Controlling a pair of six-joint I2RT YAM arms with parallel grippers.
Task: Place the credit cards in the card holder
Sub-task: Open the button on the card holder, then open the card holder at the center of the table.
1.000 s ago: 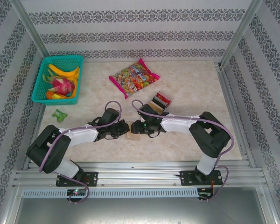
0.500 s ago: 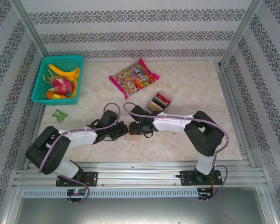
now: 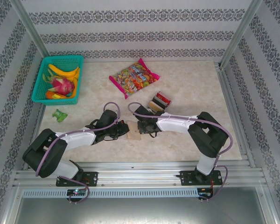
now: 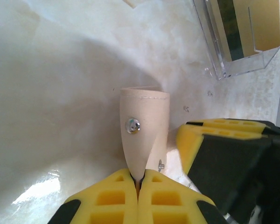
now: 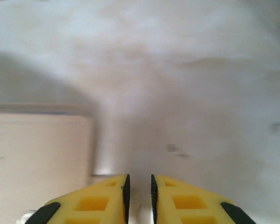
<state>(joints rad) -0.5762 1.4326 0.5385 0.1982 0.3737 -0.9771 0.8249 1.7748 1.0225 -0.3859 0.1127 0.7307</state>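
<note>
The card holder (image 4: 144,121) is clamped by the left gripper (image 4: 138,179), whose yellow fingertips are pressed together on its narrow near end. Seen from that wrist, the long axis of the gripped flap is laid straight ahead of the fingertips, in line with the gripper, and the flap is pointed away from it. The flap is widened with distance from the grip and is ended by a curled, rounded far edge, along which a line of stitching can be made out. The material is a pale tan, smooth and leather-like. A small metal snap stud is set in the face just ahead of the fingertips, and a second stud is seen low on the right edge.

The right gripper (image 5: 138,186) is placed just to the right of the flap, close to the left fingertips. Its two yellow fingers are drawn nearly together, with a thin slit left between them and nothing seen in that slit; they are not fully clenched. From the right wrist, a flat tan panel of the holder is seen to the left of the fingertips, its straight edge ended just beside the left finger.

Ahead and to the right of the left gripper, a clear plastic rack (image 4: 213,56) is stood on the marble table (image 4: 60,93). The credit cards (image 4: 266,21) are held upright in it, one dark and one tan.
</note>
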